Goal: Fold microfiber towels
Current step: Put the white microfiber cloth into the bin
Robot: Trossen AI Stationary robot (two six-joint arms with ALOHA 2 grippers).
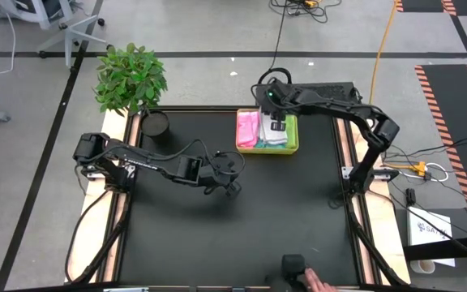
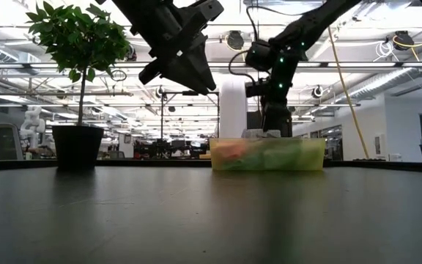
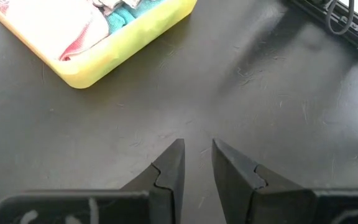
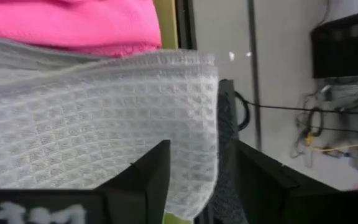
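Observation:
A yellow-green tray [image 1: 293,148] stands at the table's far middle and holds folded towels: a pink one [image 1: 247,128], a white waffle-weave one [image 4: 92,124] and a teal one [image 3: 126,14]. My right gripper [image 1: 278,123] reaches down into the tray [image 2: 313,154] and is open over the white towel. My left gripper [image 3: 197,155] hovers over the bare black table near its middle [image 1: 232,180], with a narrow gap between its fingers and nothing in them. My right gripper has the white towel's side edge [image 4: 201,155] below its two fingers, coming from above into the tray. One layer or several, I cannot tell. The towel lies in the tray next to the pink towel [image 4: 73,22].
A potted plant [image 1: 130,77] in a black pot [image 1: 154,123] stands at the table's far left corner. A person's hand [image 1: 319,284] and a dark object show at the near edge. The black table [image 1: 242,235] lies bare between the arms and the near edge.

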